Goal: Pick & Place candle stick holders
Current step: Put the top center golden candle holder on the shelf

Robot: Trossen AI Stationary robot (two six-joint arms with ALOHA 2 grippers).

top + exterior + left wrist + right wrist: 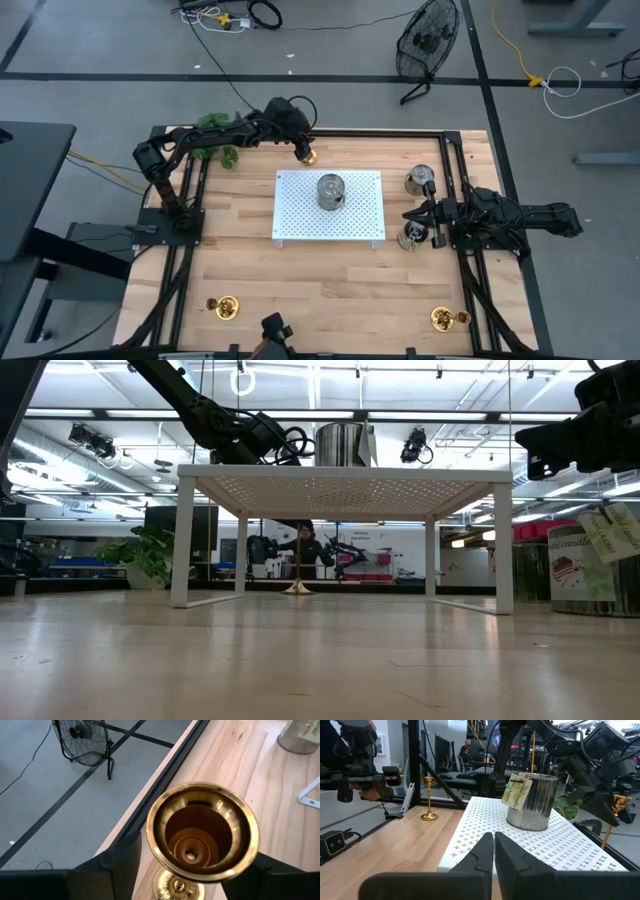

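Observation:
A brass candle stick holder [308, 156] with a slim stem stands near the table's far edge, beyond the white perforated platform [300, 222]. Its cup [202, 832] fills the left wrist view, and its base [297, 589] shows at table level in the low view. My left gripper [300, 150] is part open around it. Two more brass holders stand at the near left [224, 305] and the near right [443, 318]; the near left one [429, 800] has a tall slim stem. My right gripper [493, 845] is shut and empty at the platform's right edge [410, 214]. My left gripper has the holder's cup [155, 845] between its two fingers [122, 865], one on each side just under the rim. The rim hides the place of contact. The fingers come from above, slanting down. The holder stays upright with its base [175, 885] below the cup.
A metal candle tin [330, 190] with a paper tag stands on the platform. Two more tins [421, 180] [410, 237] stand right of it, on either side of my right gripper. A plant [220, 135] sits at the far left corner, and a fan [428, 45] stands on the floor beyond.

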